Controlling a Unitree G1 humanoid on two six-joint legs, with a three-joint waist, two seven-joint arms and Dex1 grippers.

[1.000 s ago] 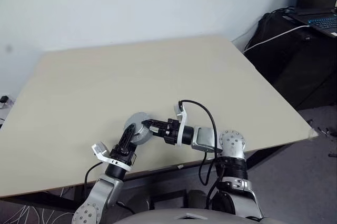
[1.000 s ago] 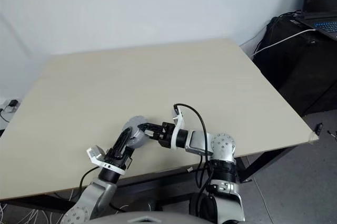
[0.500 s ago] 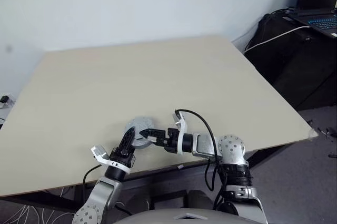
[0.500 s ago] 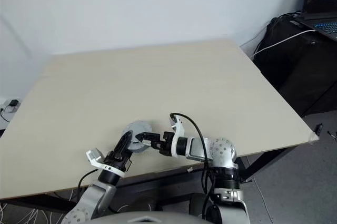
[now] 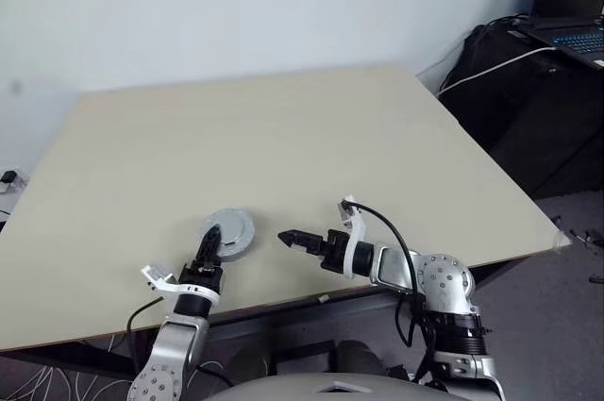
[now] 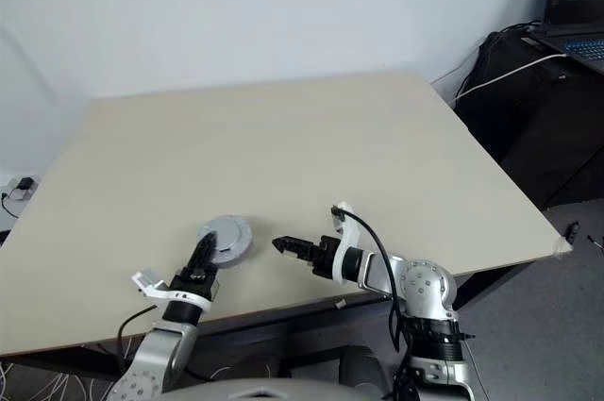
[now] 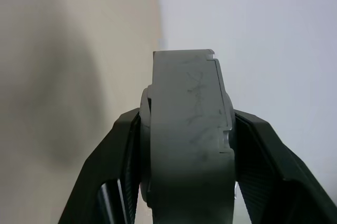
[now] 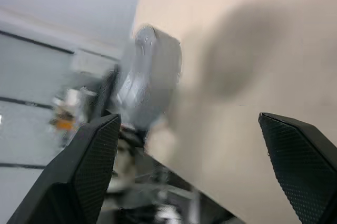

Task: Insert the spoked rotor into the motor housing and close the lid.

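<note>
The motor housing, a round grey puck, is near the table's front edge on the left. My left gripper is shut on it. In the left wrist view the housing stands edge-on between the two black fingers. Its plain grey face with a raised centre, the lid, lies flat against the housing. The spoked rotor is out of view. My right gripper is open and empty, a short way to the right of the housing and pointing at it. The right wrist view shows the housing ahead of that gripper's spread fingers.
The beige table stretches away behind the grippers, and its front edge runs just below them. A black case with an open laptop and a white cable stands beyond the table's right side.
My right gripper opened, let go of the housing and drew back to the right. My left gripper moved left with the housing in it.
</note>
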